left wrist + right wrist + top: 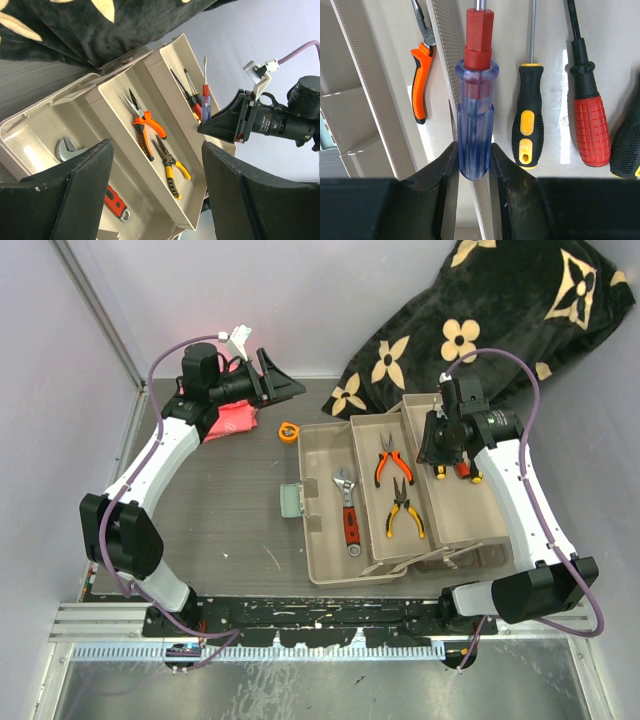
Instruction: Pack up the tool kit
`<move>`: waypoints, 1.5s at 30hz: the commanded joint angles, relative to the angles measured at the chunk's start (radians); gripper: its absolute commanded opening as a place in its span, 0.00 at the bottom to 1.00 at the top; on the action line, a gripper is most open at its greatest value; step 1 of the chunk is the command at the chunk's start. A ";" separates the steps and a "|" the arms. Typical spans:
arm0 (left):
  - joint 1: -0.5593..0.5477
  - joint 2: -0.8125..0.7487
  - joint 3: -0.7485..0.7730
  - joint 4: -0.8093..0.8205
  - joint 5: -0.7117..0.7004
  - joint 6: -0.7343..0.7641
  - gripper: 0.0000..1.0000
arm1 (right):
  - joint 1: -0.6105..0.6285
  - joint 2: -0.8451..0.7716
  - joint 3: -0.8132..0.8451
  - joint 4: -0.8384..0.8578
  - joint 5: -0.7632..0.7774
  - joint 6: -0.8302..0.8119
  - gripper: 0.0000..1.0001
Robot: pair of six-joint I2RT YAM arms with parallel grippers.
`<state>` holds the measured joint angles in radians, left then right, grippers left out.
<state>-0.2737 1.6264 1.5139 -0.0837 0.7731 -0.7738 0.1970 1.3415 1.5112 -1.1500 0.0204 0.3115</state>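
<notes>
Overhead, a grey table (230, 510) sits between pale walls (60, 440) (blanket (500, 310) heaped behind). The left gripper (156, 150) gapes empty, while the right gripper (472, 160) pinches a blue-handled screwdriver (476, 125) above the toolbox (325, 575).

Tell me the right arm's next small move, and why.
Probably lower the blue-handled screwdriver into the bare strip of the screwdriver tray beside the black-and-yellow screwdriver, before opening. The right gripper has its fingers shut on the handle, and the tool hangs over the tray's wall, not yet lying flat.
</notes>
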 commanded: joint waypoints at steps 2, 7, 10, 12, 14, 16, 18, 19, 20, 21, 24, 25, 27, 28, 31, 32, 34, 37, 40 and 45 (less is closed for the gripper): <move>-0.001 -0.025 0.025 0.024 0.024 -0.002 0.72 | -0.017 0.013 0.056 -0.012 -0.011 -0.014 0.02; 0.000 -0.026 0.022 0.020 0.023 0.002 0.72 | -0.039 0.001 0.075 -0.002 -0.019 -0.005 0.02; 0.000 -0.028 0.019 0.015 0.024 0.005 0.72 | -0.053 -0.001 0.107 -0.005 -0.015 -0.006 0.02; 0.000 -0.027 0.019 0.012 0.024 0.008 0.72 | -0.060 -0.001 0.122 -0.007 -0.015 -0.006 0.02; 0.000 -0.025 0.020 0.010 0.025 0.008 0.72 | -0.065 0.003 0.122 -0.008 -0.018 -0.008 0.02; 0.000 -0.024 0.022 0.011 0.024 0.007 0.72 | -0.066 0.007 0.108 -0.010 -0.020 -0.012 0.02; 0.000 -0.022 0.023 0.012 0.024 0.007 0.72 | -0.067 0.011 0.089 -0.009 -0.027 -0.016 0.02; 0.000 -0.022 0.023 0.012 0.024 0.007 0.72 | -0.067 0.010 0.078 -0.005 -0.031 -0.017 0.02; 0.000 -0.022 0.022 0.012 0.023 0.007 0.72 | -0.067 0.010 0.067 -0.002 -0.036 -0.018 0.02; 0.001 -0.023 0.021 0.012 0.024 0.007 0.72 | -0.067 0.011 0.057 0.001 -0.039 -0.020 0.02; -0.001 -0.025 0.013 0.013 0.022 0.007 0.72 | -0.067 0.011 0.030 0.009 -0.047 -0.023 0.03; 0.000 -0.027 0.009 0.013 0.022 0.007 0.72 | -0.067 0.010 0.021 0.012 -0.050 -0.023 0.03; 0.001 -0.029 0.005 0.013 0.022 0.008 0.72 | -0.067 0.010 0.008 0.016 -0.055 -0.025 0.04; 0.001 -0.031 0.003 0.012 0.022 0.008 0.72 | -0.067 0.011 0.002 0.016 -0.057 -0.025 0.04; 0.000 -0.033 0.003 0.009 0.022 0.011 0.72 | -0.067 0.013 -0.013 0.018 -0.065 -0.026 0.07; 0.000 -0.033 0.003 0.009 0.023 0.011 0.72 | -0.067 0.013 -0.013 0.018 -0.066 -0.026 0.09; 0.001 -0.033 0.003 0.007 0.017 0.013 0.72 | -0.067 0.012 -0.014 0.018 -0.066 -0.025 0.19; 0.000 -0.026 0.006 -0.021 -0.014 0.033 0.72 | -0.067 0.008 -0.010 0.018 -0.062 -0.025 0.40; 0.008 -0.011 0.005 -0.091 -0.101 0.062 0.72 | -0.067 -0.002 -0.002 0.020 -0.059 -0.025 0.54; 0.015 0.036 0.046 -0.242 -0.249 0.214 0.72 | -0.067 -0.026 0.033 0.025 -0.056 -0.020 0.63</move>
<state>-0.2687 1.6325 1.5146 -0.2001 0.6586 -0.7059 0.1219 1.3586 1.4925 -1.1690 -0.0017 0.2832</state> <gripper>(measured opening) 0.719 0.608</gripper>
